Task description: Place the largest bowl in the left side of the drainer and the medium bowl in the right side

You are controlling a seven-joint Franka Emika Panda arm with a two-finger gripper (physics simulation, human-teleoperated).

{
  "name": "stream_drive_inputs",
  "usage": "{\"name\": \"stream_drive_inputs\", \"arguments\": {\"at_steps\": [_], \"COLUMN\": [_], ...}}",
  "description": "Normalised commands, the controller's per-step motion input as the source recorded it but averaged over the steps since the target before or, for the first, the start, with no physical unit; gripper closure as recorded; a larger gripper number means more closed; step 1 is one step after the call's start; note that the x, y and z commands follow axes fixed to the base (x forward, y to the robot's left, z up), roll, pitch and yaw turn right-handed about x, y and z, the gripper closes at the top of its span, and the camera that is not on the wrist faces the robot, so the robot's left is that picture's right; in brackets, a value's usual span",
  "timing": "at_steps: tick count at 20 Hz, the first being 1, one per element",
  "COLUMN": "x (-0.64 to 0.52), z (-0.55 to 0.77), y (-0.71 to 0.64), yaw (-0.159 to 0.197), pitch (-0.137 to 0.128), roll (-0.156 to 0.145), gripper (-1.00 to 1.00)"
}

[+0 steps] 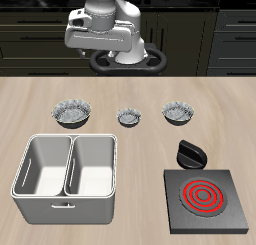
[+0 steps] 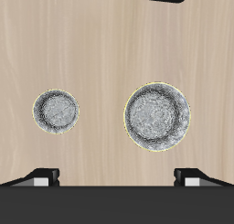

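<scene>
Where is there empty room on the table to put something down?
Both compartments of the drainer are empty. Bare wood lies between the drainer and the black hotplate, and along the table's back behind the bowls. It is tighter in the row: the largest bowl, the smallest bowl and the medium bowl leave only narrow gaps. The gripper hangs above.

We see three bowls in a row across mid-frame of the exterior view: the largest bowl (image 1: 72, 111) at left, the smallest bowl (image 1: 129, 116) in the middle, the medium bowl (image 1: 178, 111) at right, with bare table between them. Nothing stands over them. Lower left, both compartments of the drainer (image 1: 68, 195) lie open from above. Lower right, the hotplate (image 1: 206, 198) and its knob (image 1: 189, 153) crowd the medium bowl's near side.
</scene>
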Motion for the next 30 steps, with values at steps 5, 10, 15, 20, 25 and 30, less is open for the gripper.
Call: {"name": "stream_drive_inputs", "arguments": {"at_steps": [5, 10, 15, 20, 25, 30], "x": [0.08, 0.1, 0.06, 0.09, 0.06, -0.06], "z": [-0.03, -0.1, 0.01, -0.05, -0.13, -0.1], "y": [-0.25, -0.24, -0.14, -0.1, -0.06, -0.03], "yaw": [0.003, 0.011, -0.022, 0.002, 0.0, -0.01], "pitch": [0.002, 0.043, 0.0, 0.008, -0.004, -0.007], "roll": [0.005, 0.047, 0.003, 0.014, 0.0, -0.003], "gripper": [-1.0, -1.0, -1.0, -1.0, -1.0, -1.0]}}
